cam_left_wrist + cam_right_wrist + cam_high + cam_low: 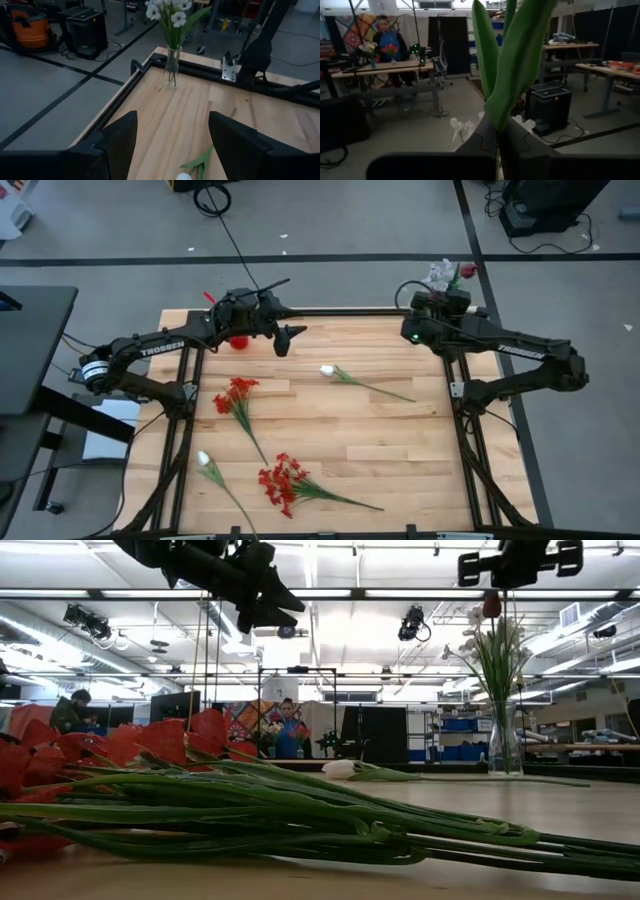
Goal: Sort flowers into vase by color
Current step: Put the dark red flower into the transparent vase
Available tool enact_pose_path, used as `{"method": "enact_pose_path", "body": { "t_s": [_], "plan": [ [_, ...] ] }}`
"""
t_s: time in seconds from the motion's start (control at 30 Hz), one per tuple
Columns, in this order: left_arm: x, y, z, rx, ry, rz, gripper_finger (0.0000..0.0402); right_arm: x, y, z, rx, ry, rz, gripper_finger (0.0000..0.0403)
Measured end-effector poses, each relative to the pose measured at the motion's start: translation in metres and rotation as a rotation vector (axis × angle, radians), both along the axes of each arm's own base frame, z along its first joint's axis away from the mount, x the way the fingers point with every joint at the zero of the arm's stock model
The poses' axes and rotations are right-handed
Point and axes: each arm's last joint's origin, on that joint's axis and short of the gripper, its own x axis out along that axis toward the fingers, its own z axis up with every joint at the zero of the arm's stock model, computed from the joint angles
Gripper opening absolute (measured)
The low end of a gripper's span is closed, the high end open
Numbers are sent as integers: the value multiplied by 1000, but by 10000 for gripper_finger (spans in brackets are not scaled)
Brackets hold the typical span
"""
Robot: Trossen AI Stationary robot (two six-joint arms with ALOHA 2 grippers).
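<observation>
Wood planks in pale, butcher-block strips make up the table, which is framed by dark metal rails. On it four artificial flowers are laid flat: a white tulip bud with a thin green stem near the middle of the far half, a bright red cluster on the left, a second, fuller red cluster with grassy leaves near the front edge, and another white bud at the front left. In the low view the long, smooth green stems are seen stretched across the foreground, with flat red petals behind them.

A clear glass vase, narrow and slightly waisted, is stood at the far right corner of the table; pale whitish sprigs and slim green leaves are held in it, and a maroon bud is seen above them.

The right gripper is held high over that vase, and its dark fingers are closed upon a broad, glossy green leaf stem, which rises between them in the right wrist view.

The left gripper is raised above the far-left part of the table, its two blocky matte fingers spread wide apart with nothing between them; the white tulip is seen just below the gap. A small red object is partly hidden beneath the left arm; what it is cannot be told.

People are seen in the room beyond.
</observation>
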Motion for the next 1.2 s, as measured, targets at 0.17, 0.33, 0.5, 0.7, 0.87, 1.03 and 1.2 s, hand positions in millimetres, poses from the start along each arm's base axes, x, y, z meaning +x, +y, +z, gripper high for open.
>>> {"method": "enact_pose_path", "body": {
  "t_s": [0.17,0.33,0.5,0.7,0.87,1.03,1.2],
  "plan": [
    [0,0,-1,34,24,-4,251,10,-5,-9,47,9,15,10],
    [-2,2,-3,60,59,-8,251,13,-9,-14,107,4,29,30],
    [-5,6,-5,53,73,7,251,10,-14,-17,251,-13,75,61],
    [-5,6,-5,49,76,9,251,3,-16,-16,391,-83,138,93],
    [-5,6,-5,18,66,18,251,-10,-11,-8,489,-187,218,121],
    [-6,6,-8,-80,69,45,252,-28,-3,-3,649,-290,313,157],
    [-8,5,-13,-158,98,66,252,-51,4,1,808,-465,340,191]
  ]
}}
